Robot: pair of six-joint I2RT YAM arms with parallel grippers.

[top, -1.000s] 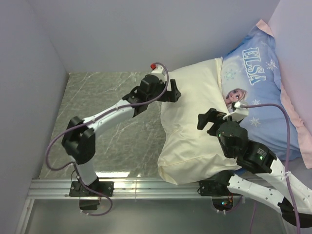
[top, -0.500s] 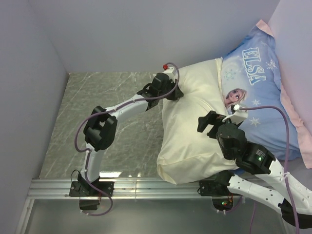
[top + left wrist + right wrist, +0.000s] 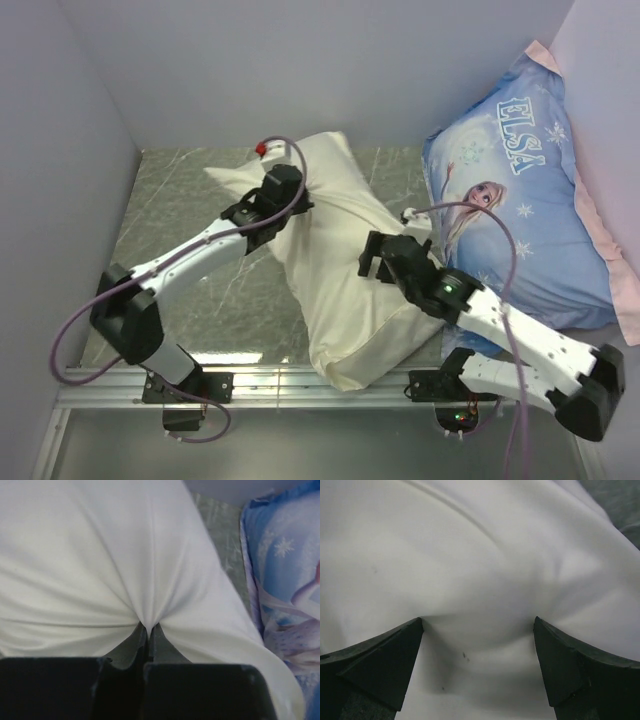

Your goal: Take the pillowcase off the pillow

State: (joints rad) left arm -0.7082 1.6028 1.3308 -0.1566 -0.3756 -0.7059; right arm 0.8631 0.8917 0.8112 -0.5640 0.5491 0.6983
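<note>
The cream pillowcase [image 3: 345, 280] lies slantwise on the marble table, bulging and wrinkled. The pillow is hidden inside it. My left gripper [image 3: 298, 205] is at the case's upper left part, shut on a pinched fold of the cream fabric [image 3: 149, 625], with creases fanning out from the jaws. My right gripper [image 3: 372, 255] stands open over the case's middle right. Its two fingertips [image 3: 417, 630] press down on the pillowcase [image 3: 480, 555], with the cloth sagging between them and nothing gripped.
A large blue ELSA pillow [image 3: 520, 200] leans in the right corner against the wall, also seen in the left wrist view as the blue pillow [image 3: 290, 580]. Grey walls close the left and back. Bare marble table [image 3: 190, 220] lies left of the case. A metal rail [image 3: 300, 385] runs along the near edge.
The left gripper closed on the pillowcase and pulled it left, so the stuffed case slid off the ELSA pillow. The right arm followed leftwards onto the case, still open.
</note>
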